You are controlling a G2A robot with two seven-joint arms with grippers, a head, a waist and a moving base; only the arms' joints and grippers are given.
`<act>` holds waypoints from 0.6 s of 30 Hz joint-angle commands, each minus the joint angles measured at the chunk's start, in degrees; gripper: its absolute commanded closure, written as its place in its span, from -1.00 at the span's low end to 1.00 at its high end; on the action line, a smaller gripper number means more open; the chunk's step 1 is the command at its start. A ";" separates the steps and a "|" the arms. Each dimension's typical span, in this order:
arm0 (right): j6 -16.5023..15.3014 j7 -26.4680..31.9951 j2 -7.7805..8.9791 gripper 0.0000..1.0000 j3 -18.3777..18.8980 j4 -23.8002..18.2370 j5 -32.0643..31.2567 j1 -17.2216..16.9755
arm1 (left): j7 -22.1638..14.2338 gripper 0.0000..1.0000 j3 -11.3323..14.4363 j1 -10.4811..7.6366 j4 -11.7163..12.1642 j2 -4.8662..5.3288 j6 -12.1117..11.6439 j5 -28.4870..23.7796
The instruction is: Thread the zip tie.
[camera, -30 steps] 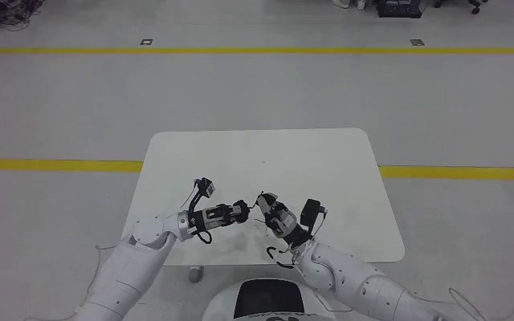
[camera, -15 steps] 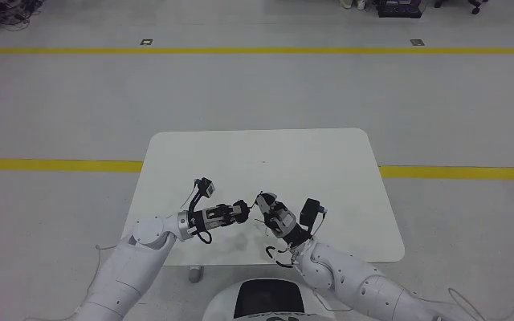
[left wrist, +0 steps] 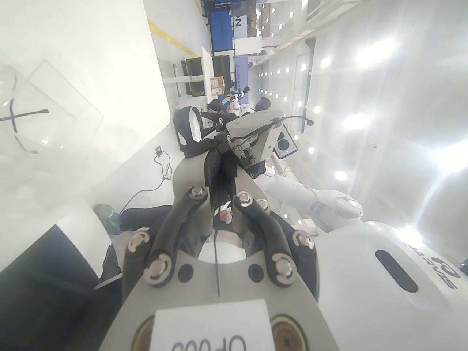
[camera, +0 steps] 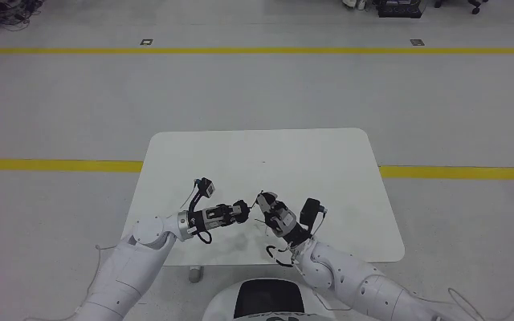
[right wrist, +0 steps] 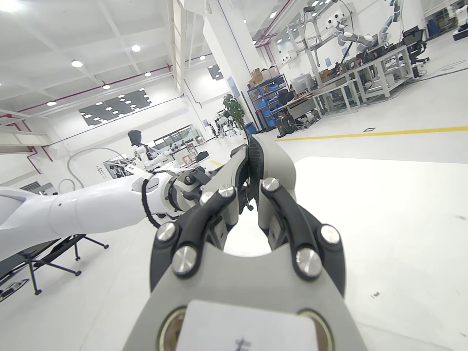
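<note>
Left wrist view: zip tie [left wrist: 217, 264] lies lengthwise along left hand [left wrist: 220, 169].

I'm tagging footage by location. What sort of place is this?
Most likely a robotics lab or factory hall: yellow lane lines on a pale floor, workbenches carrying a robot arm, and blue storage shelves.

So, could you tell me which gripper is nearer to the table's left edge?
Left. The left gripper is on the side of the table's left edge, shut on the zip tie; the right gripper faces it tip to tip, nearer the middle.
</note>
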 commanded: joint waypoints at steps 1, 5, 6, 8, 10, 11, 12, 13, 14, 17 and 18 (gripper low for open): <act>0.00 0.10 -0.06 1.00 0.00 0.13 0.09 0.05 | 0.00 1.00 0.00 0.00 0.00 0.00 0.00 0.00; 0.00 0.17 -0.19 1.00 0.05 0.39 0.21 0.11 | 0.00 1.00 0.00 0.00 0.00 0.00 0.00 0.00; 0.00 0.21 -0.21 1.00 0.05 0.44 0.23 0.11 | 0.00 1.00 0.00 0.00 0.00 0.00 0.00 0.00; 0.00 0.29 -0.26 1.00 0.06 0.56 0.22 0.10 | 0.00 1.00 0.00 0.00 0.00 0.00 0.00 0.00; 0.00 0.34 -0.31 1.00 0.09 0.67 0.13 0.08 | 0.00 1.00 0.00 0.00 0.00 0.00 0.00 0.00; 0.00 0.35 -0.33 1.00 0.11 0.70 0.09 0.07 | 0.00 1.00 0.00 0.00 0.00 0.00 0.00 0.00; 0.00 0.39 -0.35 1.00 0.15 0.80 -0.02 0.04 | 0.00 1.00 0.00 0.00 0.00 0.00 0.00 0.00; 0.00 0.46 -0.36 1.00 0.19 0.87 -0.12 0.01 | 0.00 1.00 0.00 0.00 0.00 0.00 0.00 0.00; 0.00 0.52 -0.38 1.00 0.24 0.91 -0.19 -0.02 | 0.00 1.00 0.00 0.00 0.00 0.00 0.00 0.00; 0.00 0.79 -0.42 1.00 0.47 1.09 -0.53 -0.15 | 0.00 1.00 0.00 0.00 0.00 0.00 0.00 0.00; 0.00 0.87 -0.44 1.00 0.55 1.14 -0.64 -0.20 | 0.00 1.00 0.00 0.00 0.00 0.00 0.00 0.00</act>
